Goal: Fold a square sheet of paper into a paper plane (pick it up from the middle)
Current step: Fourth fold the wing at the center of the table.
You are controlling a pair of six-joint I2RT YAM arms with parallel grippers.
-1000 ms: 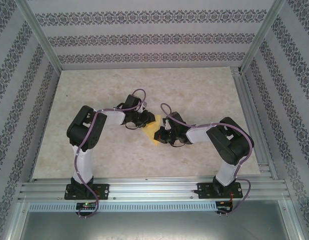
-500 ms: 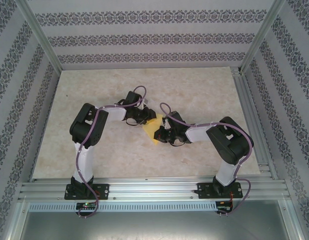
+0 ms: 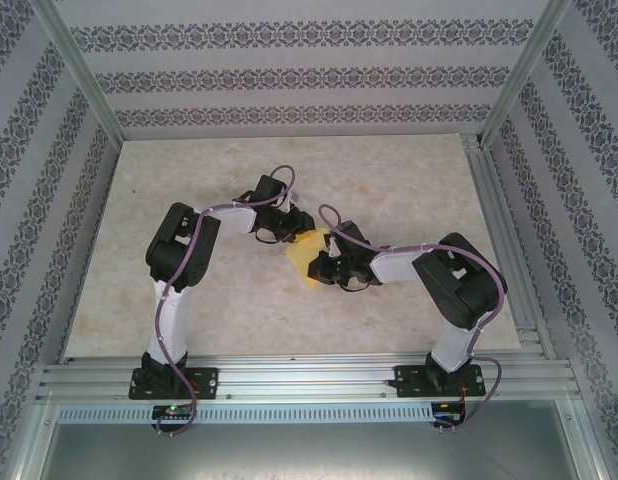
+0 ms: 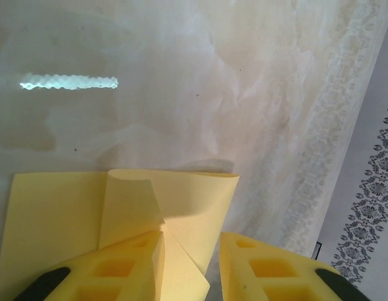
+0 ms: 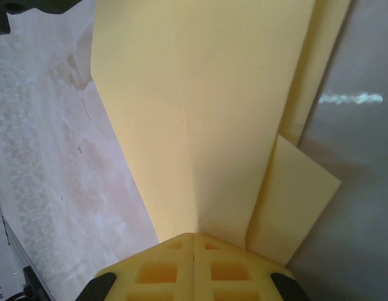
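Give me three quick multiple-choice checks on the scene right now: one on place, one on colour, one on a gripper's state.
1. Where is the paper?
A. between the two grippers, in the middle of the table
B. at the far left corner
C. on the near rail

2. What colour is the paper?
A. white
B. pale yellow
C. blue

3. How is the right gripper?
A. wide open
B. shut on the paper
C. shut on nothing

Answers:
1 A: the top view shows it between the left gripper and the right one.
2 B: plain in both wrist views.
3 B: its fingers meet with the paper running out from between them.
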